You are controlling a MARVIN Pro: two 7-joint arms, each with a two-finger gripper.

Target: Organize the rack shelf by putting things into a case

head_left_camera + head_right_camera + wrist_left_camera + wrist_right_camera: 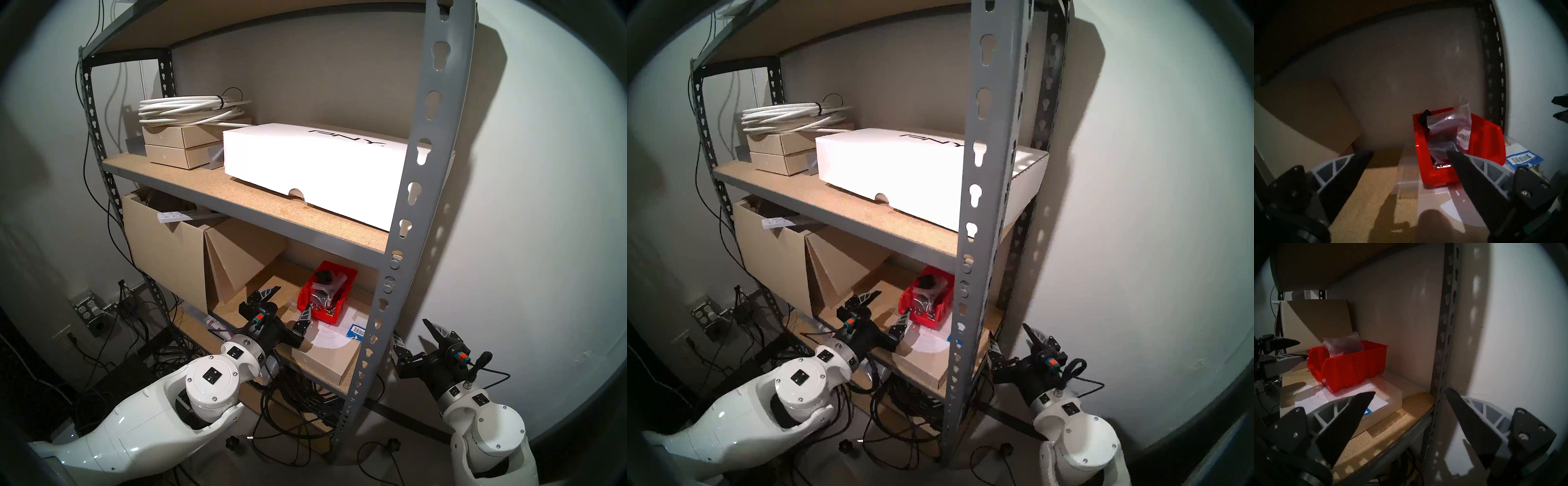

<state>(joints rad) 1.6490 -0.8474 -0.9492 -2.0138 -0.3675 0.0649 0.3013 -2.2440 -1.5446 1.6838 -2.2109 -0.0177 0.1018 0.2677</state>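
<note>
Nearest to me, my left gripper (286, 307) sits over the front edge of the lower board of the rack shelf (403, 190), its fingers spread wide and holding nothing. One fingertip (1453, 155) shows just in front of the red case (327, 293); from the wrist view I cannot tell whether it touches the rim. The case rests on a flat tan box (325, 361) at the right end of that board, close to the right front upright. Inside the case lies the clear bag (1449, 132) of small black parts, its white label (1463, 138) facing right, with the black block (1423, 118) tucked at the far left corner behind it. My right gripper (412, 341) hangs outside the rack, right of the upright, also spread and empty. Left of the case stand large tan cardboard boxes (203, 258). On the board above I see a white PNY box (315, 166) and a coil of white cable (193, 110).
</note>
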